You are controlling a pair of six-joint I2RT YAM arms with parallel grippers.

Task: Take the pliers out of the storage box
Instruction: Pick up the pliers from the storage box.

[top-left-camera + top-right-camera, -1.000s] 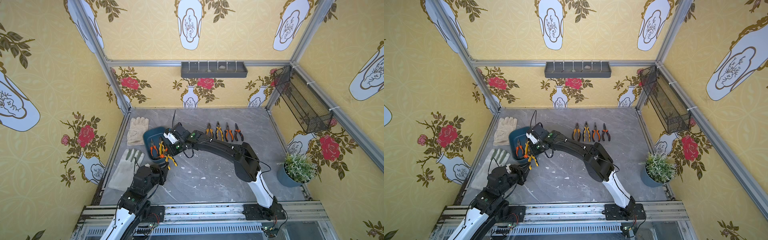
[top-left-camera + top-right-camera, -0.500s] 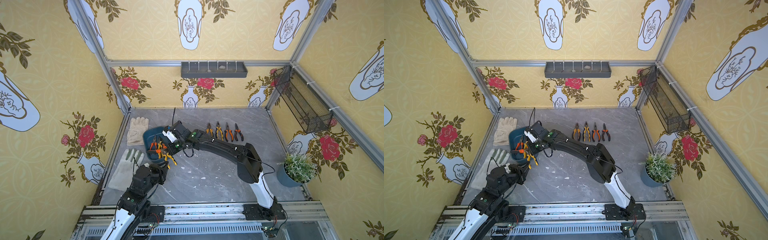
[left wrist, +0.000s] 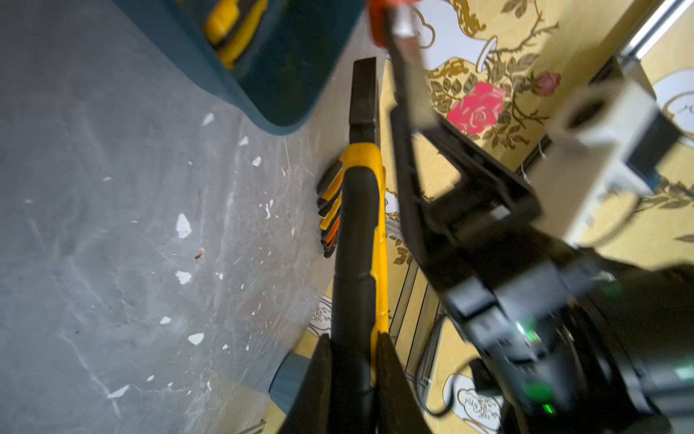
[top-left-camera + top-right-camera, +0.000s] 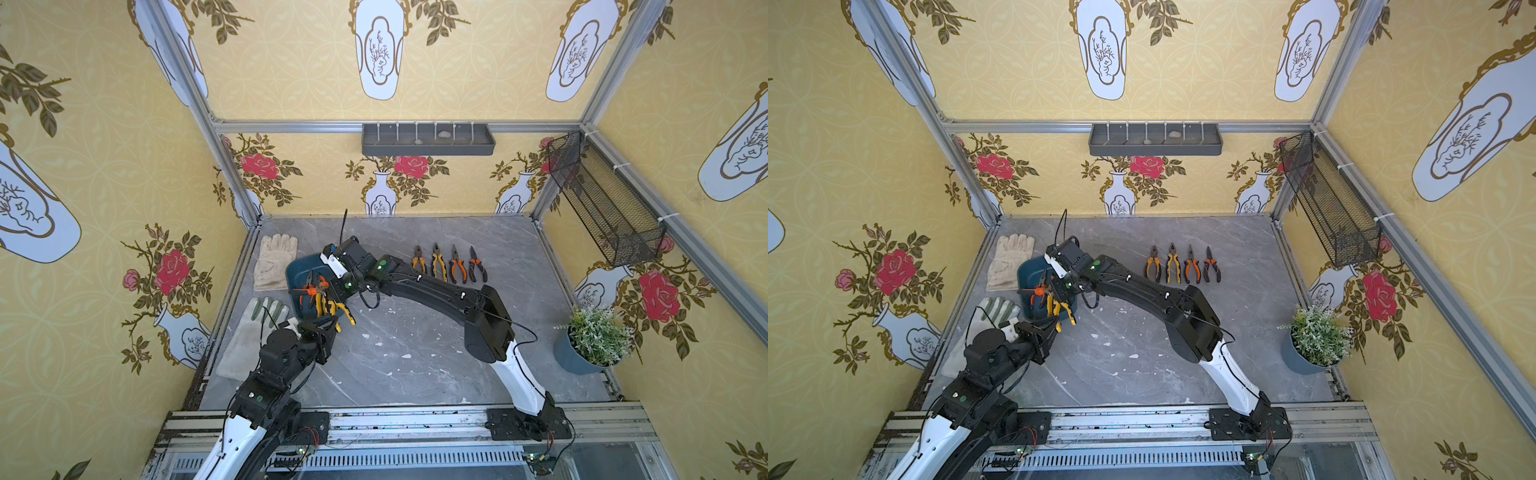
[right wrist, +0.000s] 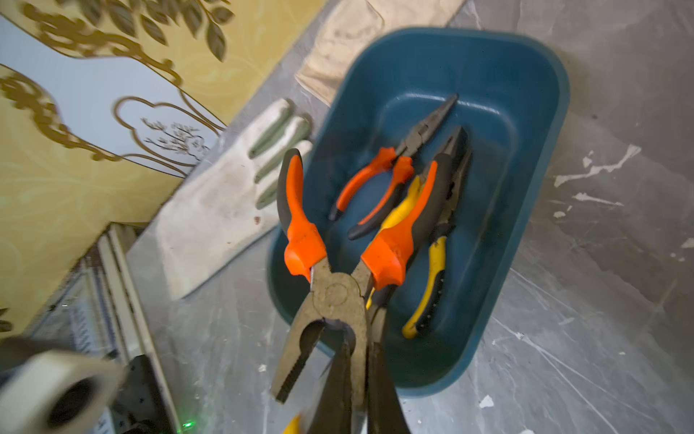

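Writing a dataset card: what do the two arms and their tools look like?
Both the left arm and right arm are matte black with white lowest links, small green lights and thin black cables looping alongside. Each wrist carries a whitish block. The left tool and right tool have slim, dark, tapered fingers.

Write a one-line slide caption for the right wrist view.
Right gripper shut on one jaw of orange-handled pliers, held over the teal storage box where other pliers lie.
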